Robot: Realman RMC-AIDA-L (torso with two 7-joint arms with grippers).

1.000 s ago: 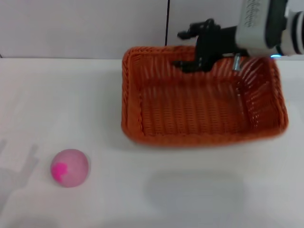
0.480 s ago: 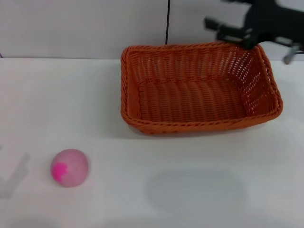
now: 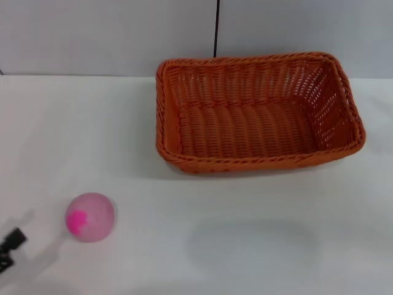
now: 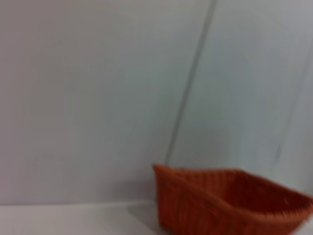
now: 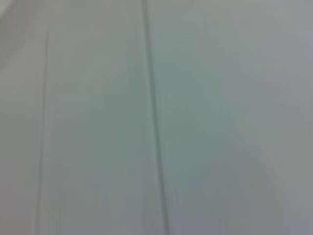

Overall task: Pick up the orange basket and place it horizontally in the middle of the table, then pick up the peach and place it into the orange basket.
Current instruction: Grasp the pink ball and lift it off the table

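Observation:
The orange basket [image 3: 255, 117] rests flat on the white table [image 3: 258, 239], long side across, at the back and right of centre, with nothing in it. The left wrist view also shows the orange basket [image 4: 230, 205], low down before a grey wall. The peach [image 3: 90, 216], pale pink with a magenta blotch, lies on the table at the front left, well apart from the basket. A black tip of my left gripper [image 3: 9, 249] shows at the lower left corner, left of the peach and not touching it. My right gripper is out of every view.
A grey wall with a dark vertical seam [image 3: 217, 27] runs behind the table's far edge. The right wrist view shows only that wall [image 5: 156, 117]. Bare white tabletop lies between the peach and the basket and across the front.
My right arm, which was at the basket's far rim, let go and rose out of view. The basket settled flat. My left gripper's tip came in at the lower left.

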